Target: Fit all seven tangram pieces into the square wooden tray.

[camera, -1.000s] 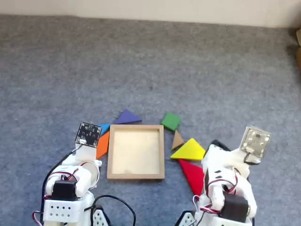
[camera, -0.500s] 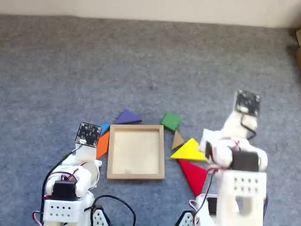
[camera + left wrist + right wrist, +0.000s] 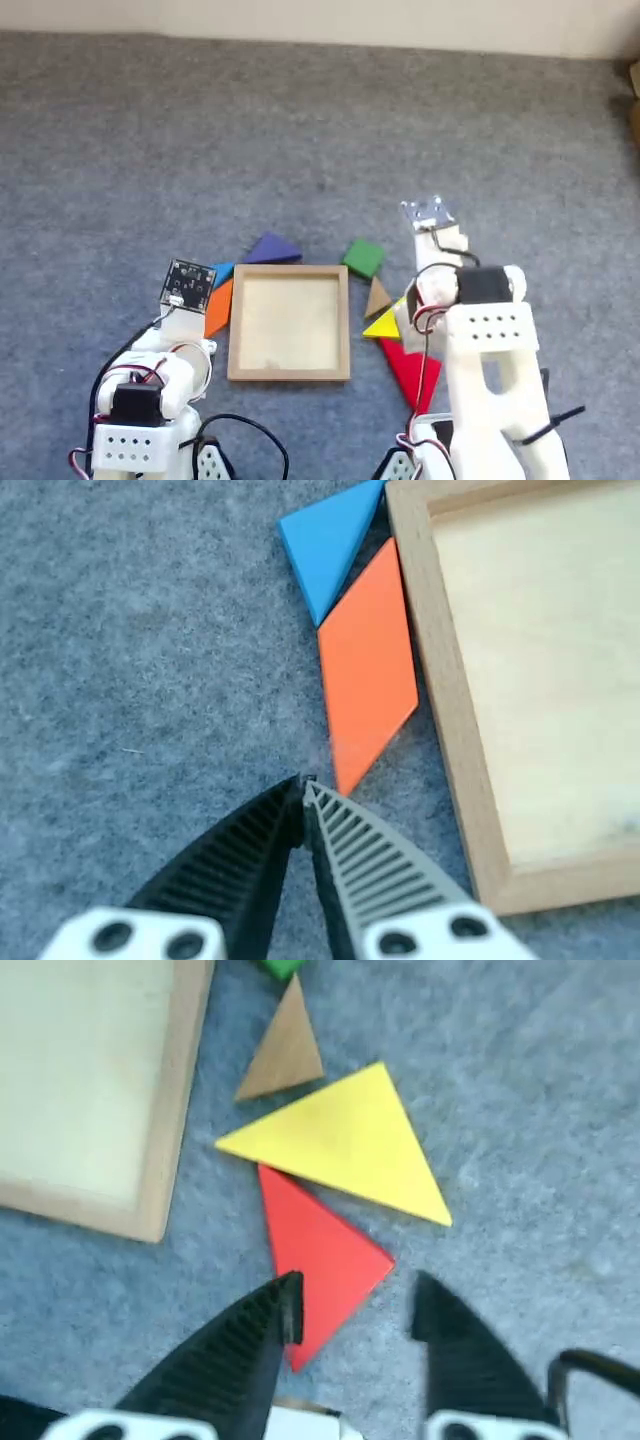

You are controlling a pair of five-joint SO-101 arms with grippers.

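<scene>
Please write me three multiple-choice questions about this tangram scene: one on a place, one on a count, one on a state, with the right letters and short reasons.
1. Where does the orange piece lie? A. Inside the wooden tray. B. On the carpet beside its rim. C. Stacked on its rim.
2. How many pieces lie inside the tray? A. None. B. Three. C. Seven.
3. The right pincer is: A. Open. B. Shut on nothing. C. Shut on a piece.
1 B: it lies flat outside the rim, by the blue triangle. 2 A: the tray floor is bare. 3 A: its fingers stand apart.
</scene>
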